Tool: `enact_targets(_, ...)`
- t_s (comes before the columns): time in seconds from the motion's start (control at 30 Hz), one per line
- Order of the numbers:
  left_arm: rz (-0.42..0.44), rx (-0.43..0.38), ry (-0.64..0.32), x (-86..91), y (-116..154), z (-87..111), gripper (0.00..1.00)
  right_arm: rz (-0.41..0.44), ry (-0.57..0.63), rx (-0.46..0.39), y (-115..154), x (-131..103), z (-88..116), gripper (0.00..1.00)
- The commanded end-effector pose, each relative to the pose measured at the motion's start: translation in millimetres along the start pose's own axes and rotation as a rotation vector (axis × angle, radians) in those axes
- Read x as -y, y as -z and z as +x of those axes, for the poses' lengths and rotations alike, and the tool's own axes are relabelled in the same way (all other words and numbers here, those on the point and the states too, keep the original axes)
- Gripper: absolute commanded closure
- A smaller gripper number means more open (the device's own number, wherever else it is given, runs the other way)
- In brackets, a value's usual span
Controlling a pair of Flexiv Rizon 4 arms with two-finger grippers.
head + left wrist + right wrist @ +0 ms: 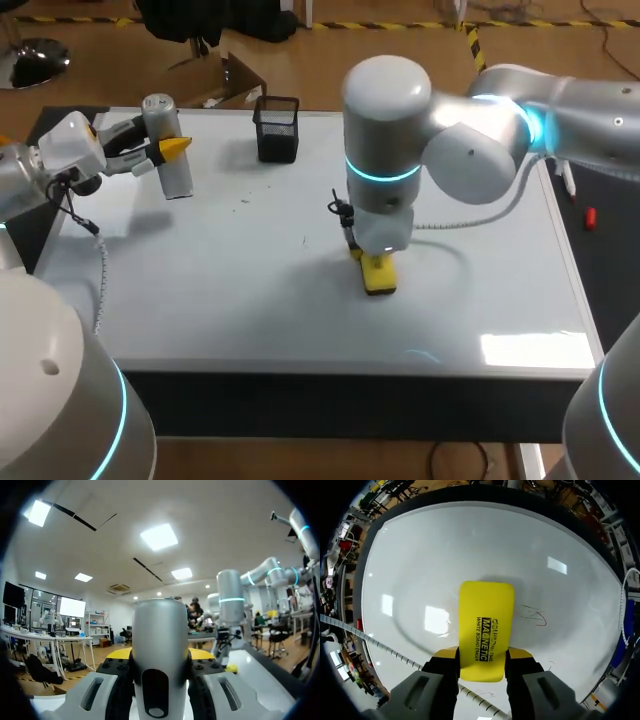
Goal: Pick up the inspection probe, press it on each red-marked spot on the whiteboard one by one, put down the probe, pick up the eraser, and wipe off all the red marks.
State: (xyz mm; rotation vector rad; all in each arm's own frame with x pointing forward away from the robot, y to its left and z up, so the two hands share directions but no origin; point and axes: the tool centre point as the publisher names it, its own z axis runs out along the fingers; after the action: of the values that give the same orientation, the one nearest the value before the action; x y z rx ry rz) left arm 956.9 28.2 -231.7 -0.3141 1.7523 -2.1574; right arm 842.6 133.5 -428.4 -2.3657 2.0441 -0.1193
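Right gripper [482, 654] clamps the yellow eraser [486, 625] on the whiteboard [445, 555], while left gripper [160, 655] grips the grey probe [160, 625].

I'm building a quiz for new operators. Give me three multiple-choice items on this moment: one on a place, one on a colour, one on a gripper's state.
1. Where does the black mesh cup stand?
A. near the far edge of the whiteboard
B. near its front edge
C. off the table

2. What colour is the eraser?
A. blue
B. yellow
C. red

3. What state is the right gripper in?
A. open and empty
B. shut on the eraser
C. shut on the black mesh cup

Answers:
1 A: the head view shows it at the back of the board.
2 B: it shows yellow in both views.
3 B: its fingers clasp the eraser from both sides, while the left gripper holds the probe.
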Motion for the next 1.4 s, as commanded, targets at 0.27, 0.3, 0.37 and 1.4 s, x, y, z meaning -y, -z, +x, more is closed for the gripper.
enact_targets(0.27, 0.001, 0.004, -0.003, 1.0, -0.5, 1.0, 1.0, 0.009, 0.041, 0.065, 41.4, 4.7, -6.0, 1.0)
enact_targets(0.3, 0.001, 0.004, -0.003, 1.0, -0.5, 1.0, 1.0, 0.011, 0.045, 0.068, 42.7, 6.0, -8.8, 1.0)
enact_targets(0.37, 0.001, 0.004, -0.003, 1.0, -0.5, 1.0, 1.0, 0.014, 0.052, 0.075, 44.7, 8.6, -14.7, 1.0)
enact_targets(1.4, 0.001, 0.004, -0.003, 1.0, -0.5, 1.0, 1.0, 0.035, -0.129, 0.055, 36.8, 127.5, 113.6, 1.0)
